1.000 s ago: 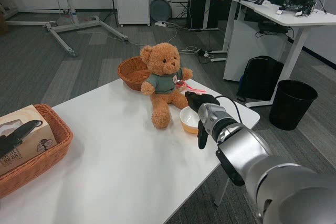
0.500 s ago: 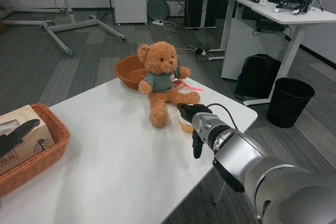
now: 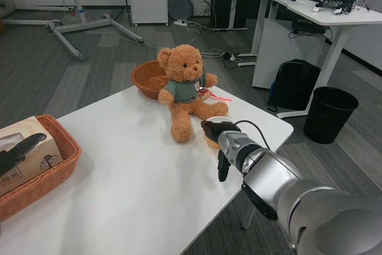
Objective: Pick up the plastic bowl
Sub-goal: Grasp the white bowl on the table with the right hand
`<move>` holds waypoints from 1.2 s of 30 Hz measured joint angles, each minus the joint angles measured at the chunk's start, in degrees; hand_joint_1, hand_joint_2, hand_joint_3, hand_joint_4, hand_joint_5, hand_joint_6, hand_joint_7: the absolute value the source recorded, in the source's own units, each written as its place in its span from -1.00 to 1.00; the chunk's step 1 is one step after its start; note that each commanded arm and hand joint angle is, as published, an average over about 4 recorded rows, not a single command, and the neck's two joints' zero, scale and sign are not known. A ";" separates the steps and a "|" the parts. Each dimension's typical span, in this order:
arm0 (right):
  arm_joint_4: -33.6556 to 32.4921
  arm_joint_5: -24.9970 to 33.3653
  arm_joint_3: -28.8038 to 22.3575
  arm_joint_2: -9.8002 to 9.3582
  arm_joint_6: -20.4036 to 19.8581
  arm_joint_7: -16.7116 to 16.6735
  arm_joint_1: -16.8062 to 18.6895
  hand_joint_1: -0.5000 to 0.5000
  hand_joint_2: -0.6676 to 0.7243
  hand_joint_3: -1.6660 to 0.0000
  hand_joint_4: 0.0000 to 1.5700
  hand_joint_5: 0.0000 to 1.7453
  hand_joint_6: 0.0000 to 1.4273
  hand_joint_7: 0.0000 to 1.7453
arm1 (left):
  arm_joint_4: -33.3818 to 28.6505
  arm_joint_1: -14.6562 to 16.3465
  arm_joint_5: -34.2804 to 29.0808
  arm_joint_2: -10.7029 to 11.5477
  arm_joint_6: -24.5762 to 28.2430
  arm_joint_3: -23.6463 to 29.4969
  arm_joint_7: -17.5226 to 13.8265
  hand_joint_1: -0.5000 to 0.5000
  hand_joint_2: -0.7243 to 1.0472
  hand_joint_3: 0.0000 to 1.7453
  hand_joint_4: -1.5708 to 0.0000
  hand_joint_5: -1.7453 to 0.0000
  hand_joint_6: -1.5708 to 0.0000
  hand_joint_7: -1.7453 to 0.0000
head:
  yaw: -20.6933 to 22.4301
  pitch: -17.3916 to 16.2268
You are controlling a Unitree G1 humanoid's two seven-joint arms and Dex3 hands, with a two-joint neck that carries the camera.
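One right robot hand [image 3: 216, 131] sits over the plastic bowl [image 3: 210, 140] by the teddy bear [image 3: 185, 91] on the desk [image 3: 131, 171]; grasp can't be confirmed. Left robot hand [image 3: 18, 150] lies in the wicker basket [image 3: 48, 180], state unclear.

Plastic bowl [image 3: 210, 140]: small, round, cream rim with orange-yellow body. Upright on the white tabletop, slightly right of frame centre. Mostly hidden behind a black hand, only a sliver of rim and lower wall showing. Just beside a seated teddy bear's foot, near the table's right edge. Contents not visible.
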 measured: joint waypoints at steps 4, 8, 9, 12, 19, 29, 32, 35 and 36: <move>-0.06 0.05 0.00 0.05 -0.01 0.00 0.55 -0.83 -0.41 0.88 -0.84 0.19 -1.00 -0.42 | 0.04 0.01 -0.04 0.00 0.00 0.00 0.00 -1.00 0.30 -1.00 1.00 1.00 1.00 1.00 | 0.04 -0.31; -0.67 0.59 0.00 0.08 -0.41 0.01 1.77 -0.83 -0.45 0.81 -0.71 0.47 -1.00 -0.12 | 0.08 0.01 -0.06 0.00 0.00 0.00 0.00 -1.00 0.30 -1.00 1.00 1.00 1.00 1.00 | 0.03 -0.61; -0.94 0.81 0.00 0.09 -0.61 0.04 2.14 -0.83 -0.45 0.81 -0.68 0.56 -1.00 -0.06 | 0.09 0.01 -0.09 0.00 0.00 0.00 0.00 -1.00 0.30 -1.00 1.00 1.00 1.00 1.00 | 0.02 -0.67; -1.68 1.17 0.00 0.12 -0.98 0.24 2.78 -0.85 -0.45 0.81 -0.62 0.67 -1.00 0.00 | 0.11 0.01 -0.27 -0.01 0.00 0.00 0.00 -1.00 0.30 -1.00 1.00 1.00 1.00 1.00 | -0.01 -0.70; -4.26 2.46 0.00 0.18 -1.54 0.94 4.46 -0.92 -0.45 0.81 -0.48 0.78 -1.00 0.14 | 0.15 0.03 -0.41 -0.03 0.00 -0.02 -0.02 -1.00 0.30 -1.00 1.00 1.00 1.00 1.00 | 0.15 -0.98; -9.49 4.00 0.01 0.34 -2.95 2.64 7.01 -0.92 -0.45 0.81 -0.45 0.78 -1.00 0.42 | 0.21 0.12 -0.42 -0.04 -0.01 -0.05 -0.05 -1.00 0.30 -1.00 1.00 1.00 1.00 1.00 | 0.46 -1.25; -11.84 4.22 0.17 0.32 -3.03 3.37 8.18 -0.92 -0.45 0.79 -0.45 0.78 -1.00 0.44 | 0.21 0.18 -0.42 -0.03 0.00 -0.05 -0.09 -1.00 0.30 -1.00 1.00 1.00 1.00 1.00 | 0.54 -1.31; -14.41 4.28 0.49 0.29 -3.05 3.80 9.37 -0.92 -0.45 0.71 -0.46 0.78 -1.00 0.44 | 0.20 0.24 -0.42 -0.04 -0.01 -0.05 -0.14 -1.00 0.30 -1.00 1.00 1.00 1.00 1.00 | 0.58 -1.35; -14.99 4.28 0.56 0.28 -3.05 3.94 9.62 -0.92 -0.45 0.71 -0.47 0.78 -1.00 0.44 | 0.20 0.25 -0.42 -0.05 -0.01 -0.05 -0.16 -1.00 0.30 -1.00 1.00 1.00 1.00 1.00 | 0.59 -1.36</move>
